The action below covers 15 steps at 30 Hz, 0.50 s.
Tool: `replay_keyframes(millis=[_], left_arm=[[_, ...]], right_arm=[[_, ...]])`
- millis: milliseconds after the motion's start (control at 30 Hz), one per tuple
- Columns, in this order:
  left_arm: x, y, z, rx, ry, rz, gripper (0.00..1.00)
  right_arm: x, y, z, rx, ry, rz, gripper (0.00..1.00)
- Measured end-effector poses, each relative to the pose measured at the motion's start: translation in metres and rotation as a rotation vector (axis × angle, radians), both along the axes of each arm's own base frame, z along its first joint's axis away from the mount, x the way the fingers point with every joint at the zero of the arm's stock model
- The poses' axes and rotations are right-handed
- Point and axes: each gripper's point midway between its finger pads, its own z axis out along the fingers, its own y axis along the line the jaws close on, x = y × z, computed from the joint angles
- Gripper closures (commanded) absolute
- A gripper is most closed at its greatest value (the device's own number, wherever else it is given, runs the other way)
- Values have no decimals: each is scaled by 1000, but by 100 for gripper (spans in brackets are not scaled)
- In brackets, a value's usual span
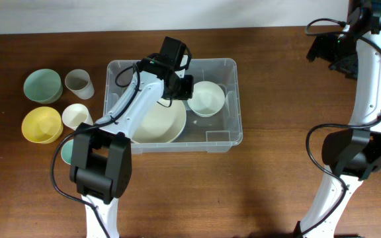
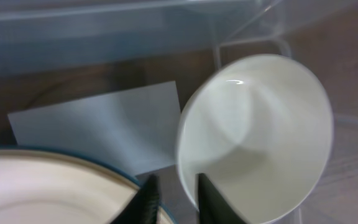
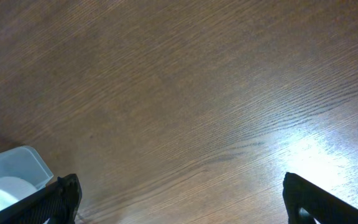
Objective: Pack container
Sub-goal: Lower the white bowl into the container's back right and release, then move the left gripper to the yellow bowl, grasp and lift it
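The left end effector [image 2: 176,186] has its fingers close together, astride the rim of a small white bowl [image 2: 260,137]; whether they pinch it I cannot tell. Just beside it lies a large cream bowl [image 2: 42,193], both inside the clear container [image 1: 210,62], which sits on the worktop [image 1: 276,198]. Left of it stand a green bowl [image 1: 42,86], grey cup [image 1: 78,82], yellow bowl [image 1: 42,124] and white cup [image 1: 76,116]. The right end effector [image 3: 180,186] hangs wide open and empty over bare wood.
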Motion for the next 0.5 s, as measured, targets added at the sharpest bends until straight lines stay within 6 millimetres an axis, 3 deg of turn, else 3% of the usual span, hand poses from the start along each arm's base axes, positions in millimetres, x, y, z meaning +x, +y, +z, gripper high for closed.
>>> replay_keyframes(millis=[167,200,233,267,367,433,500], left_arm=[[0,4,1,7,7,-2,43],[-1,7,3,11,16,2,35],[-1,10,8,16,28,8,8],[4,15,22,13,25,23,1],[19,32,65,-1,-19,62,1],[31,57,101,-5,-66,116,1],[32,98,126,34,-72,205,1]], right_arm=[[0,0,0,0,0,0,1],[0,0,0,0,0,0,1],[0,0,0,0,0,0,1],[0,0,0,0,0,0,1],[0,0,0,0,0,0,1],[0,0,0,0,0,0,1],[0,0,0,0,1,0,1]])
